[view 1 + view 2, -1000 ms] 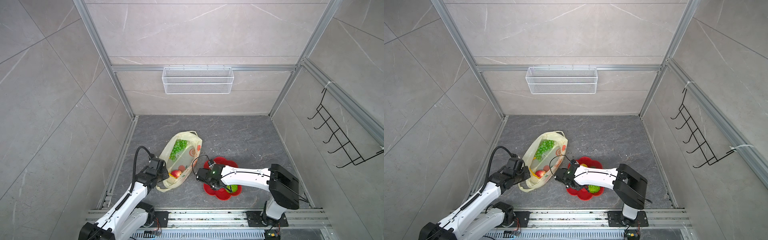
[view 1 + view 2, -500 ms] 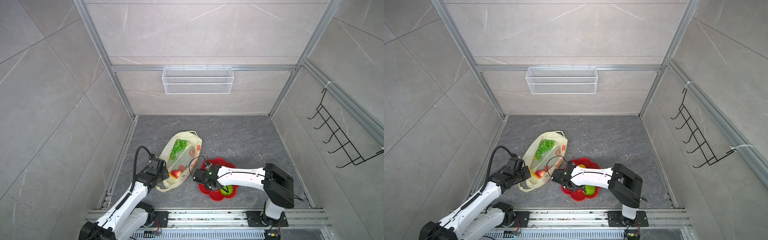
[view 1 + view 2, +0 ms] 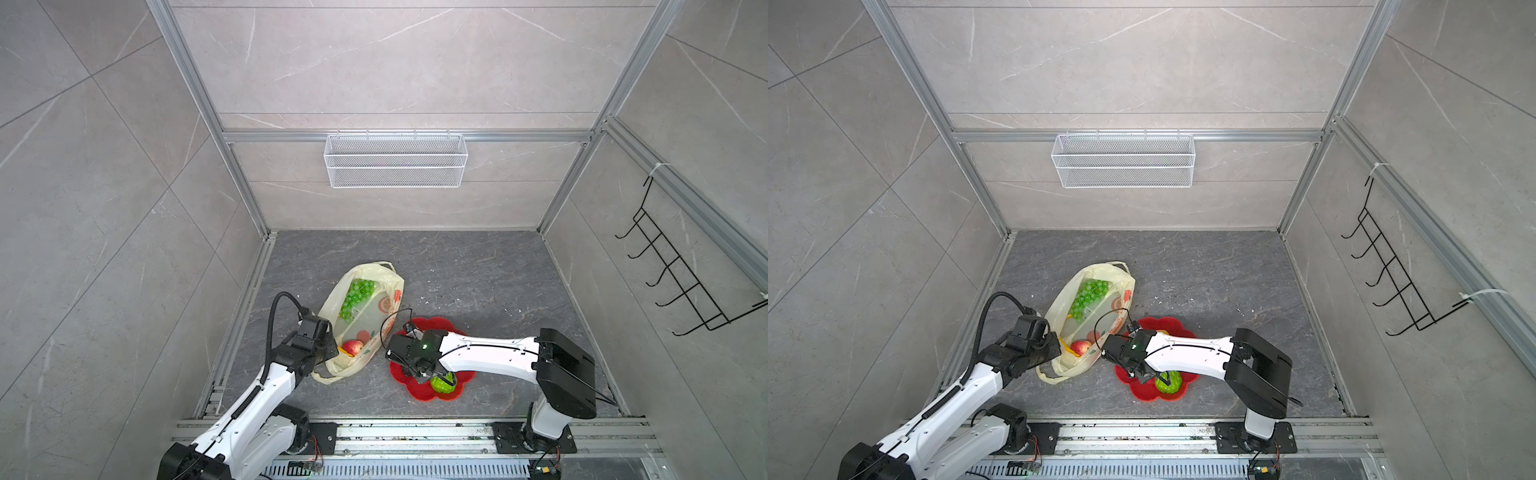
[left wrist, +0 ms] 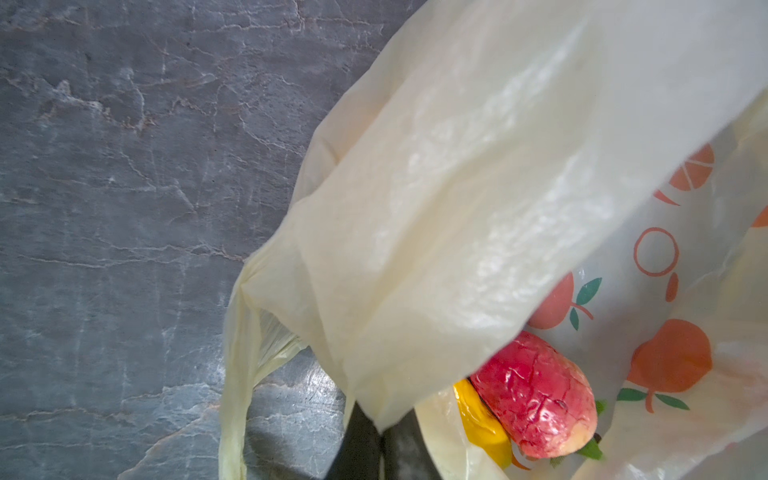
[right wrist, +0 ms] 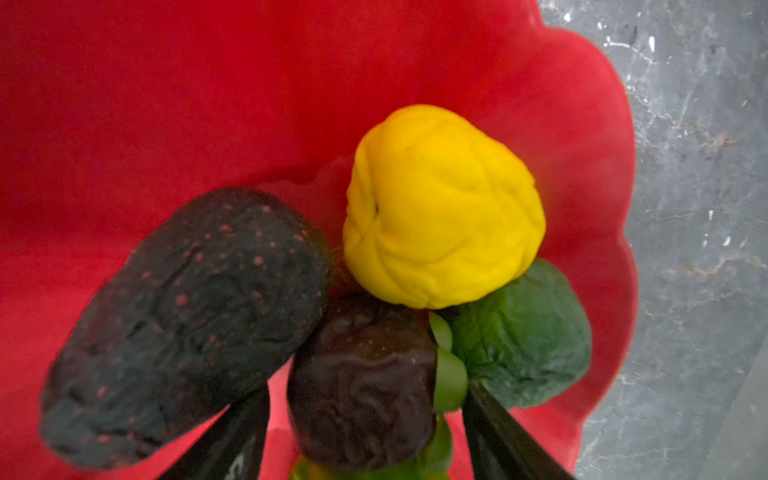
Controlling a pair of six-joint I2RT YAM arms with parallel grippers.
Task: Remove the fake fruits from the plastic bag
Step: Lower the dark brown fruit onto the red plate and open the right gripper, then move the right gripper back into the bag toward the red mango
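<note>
while the left fingers point(image 4: 376, 451) clamp the bag point(image 3: 376, 328) rim, hold its mouth open. bring the right fingers point(image 3: 428, 372), spread wide beside the bag over the plate point(image 3: 415, 392), to the red fruit point(image 4: 536, 399) just inside the bag mouth; avoid pinching film. grapes point(image 3: 355, 295) lie deeper inside.

Cream plastic bag point(image 3: 370, 316) holds green grapes point(image 3: 356, 296) and red fruit point(image 3: 352, 347); lemon point(image 5: 442, 208), dark avocado and mangosteen lie outside.

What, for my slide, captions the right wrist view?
Open right gripper above lemon, dark avocado, mangosteen and green fruit on red plate.
</note>
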